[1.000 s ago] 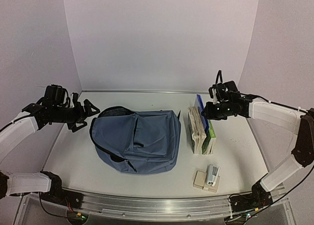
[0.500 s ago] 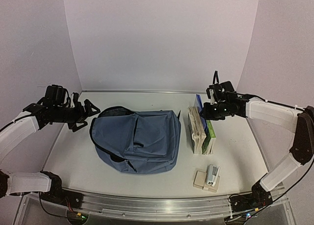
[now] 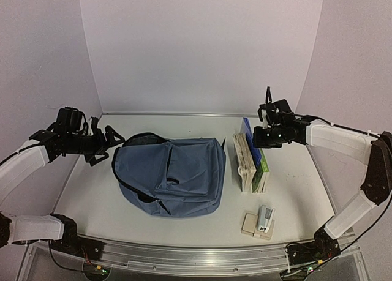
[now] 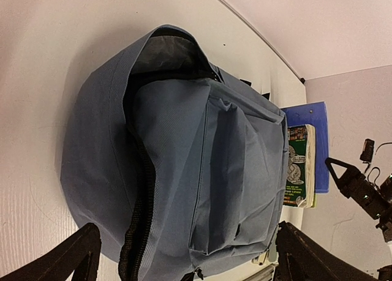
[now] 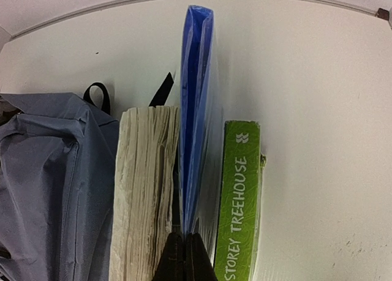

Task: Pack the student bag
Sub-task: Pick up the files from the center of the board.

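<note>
The student bag (image 3: 168,176) lies flat at the middle of the table (image 3: 92,198), its main zip gaping. Just to its right, books (image 3: 245,161) stand on edge. The right gripper (image 5: 184,253) is pinched onto the blue folder (image 5: 196,109) among them. The left gripper (image 3: 109,145) hangs beside the bag with its fingers spread wide.

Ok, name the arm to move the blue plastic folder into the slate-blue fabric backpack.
Right: right gripper shut on the blue plastic folder; left gripper open, across the slate-blue fabric backpack.
</note>
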